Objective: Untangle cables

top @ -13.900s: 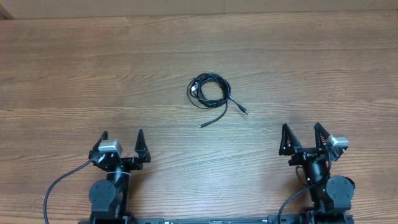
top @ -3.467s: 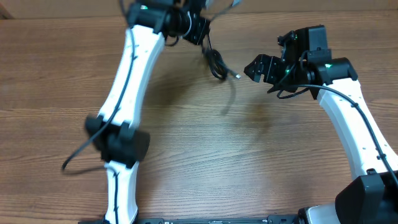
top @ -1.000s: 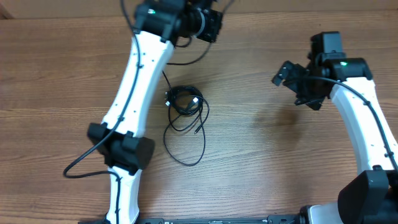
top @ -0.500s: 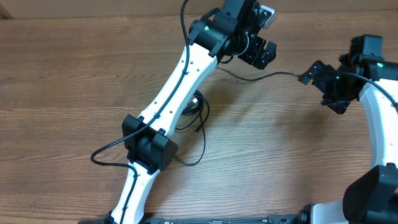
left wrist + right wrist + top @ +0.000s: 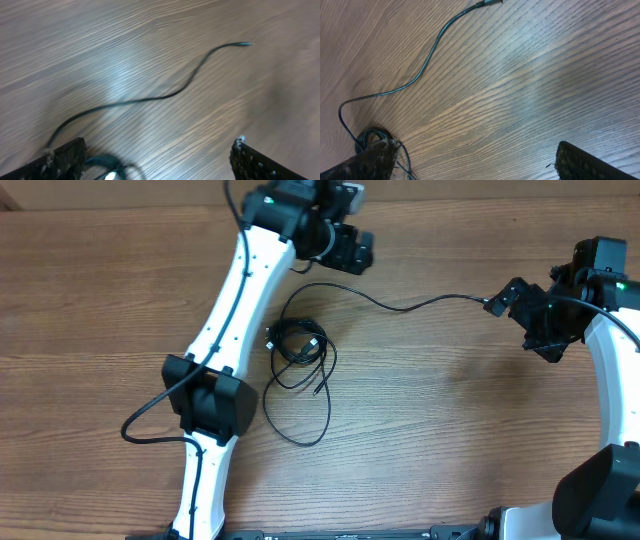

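Note:
The cables lie on the wooden table. A small coiled bundle (image 5: 297, 341) sits at the centre, with a loose loop (image 5: 322, 405) trailing towards the front. One long strand (image 5: 400, 306) runs from the bundle up and right, and its plug end (image 5: 488, 302) lies just beside my right gripper (image 5: 528, 320). The strand also shows in the left wrist view (image 5: 150, 98) and the right wrist view (image 5: 427, 62). My left gripper (image 5: 352, 250) hovers open and empty behind the bundle. My right gripper is open and empty too. The bundle shows at the lower left of the right wrist view (image 5: 372, 137).
My left arm's white links (image 5: 235, 310) stretch diagonally from its base (image 5: 205, 405), just left of the bundle. A thick black arm wire (image 5: 140, 430) loops off that base. The table's far edge (image 5: 150, 208) lies just behind the left gripper.
My left gripper has moved left, back towards the bundle. The long strand, stretched towards the right gripper half a second ago, still lies that way on the table. The right gripper has barely moved.

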